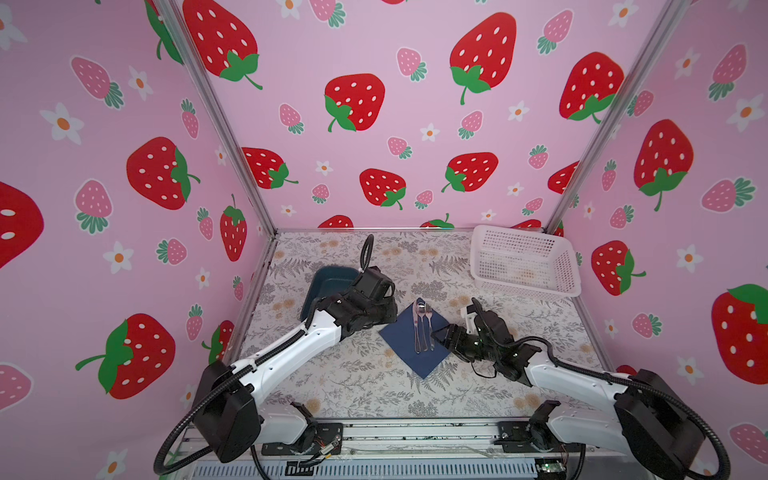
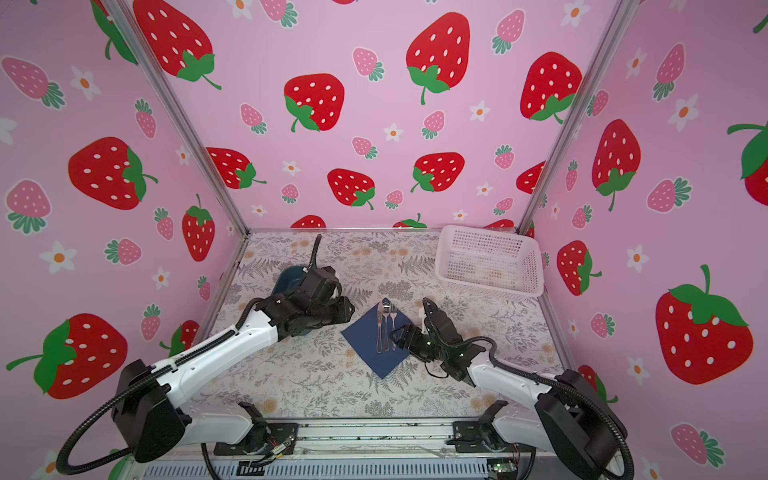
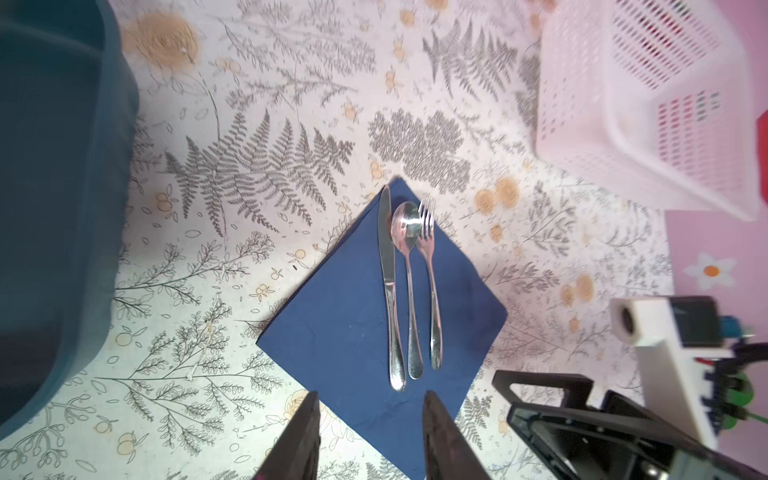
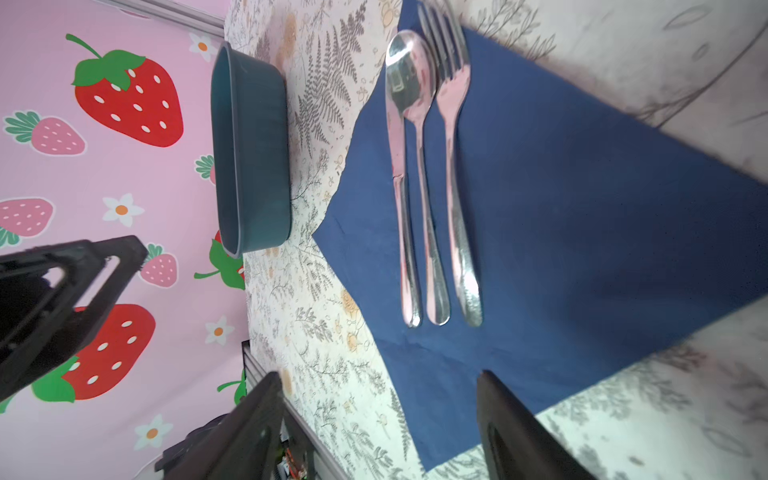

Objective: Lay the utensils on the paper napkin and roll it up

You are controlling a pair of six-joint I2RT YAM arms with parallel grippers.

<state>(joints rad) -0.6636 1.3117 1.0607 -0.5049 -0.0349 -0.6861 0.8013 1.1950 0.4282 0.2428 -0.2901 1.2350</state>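
With my left hand (image 3: 370, 399) and right hand (image 4: 378, 376) both spread and empty, I judge the paper napkin (image 1: 401, 338), lying mid-frame in a top view on the bench (image 1: 353, 386) under the stiff, slick utensils (image 1: 423, 328), limp and tearable, probably best pinched at its lowest corner.

Navy napkin (image 1: 399, 338), shiny silver utensils (image 1: 423, 328), teal tub (image 1: 328, 283), white basket (image 1: 519, 287), fern-print table (image 1: 353, 384), pink strawberry walls (image 1: 374, 54)
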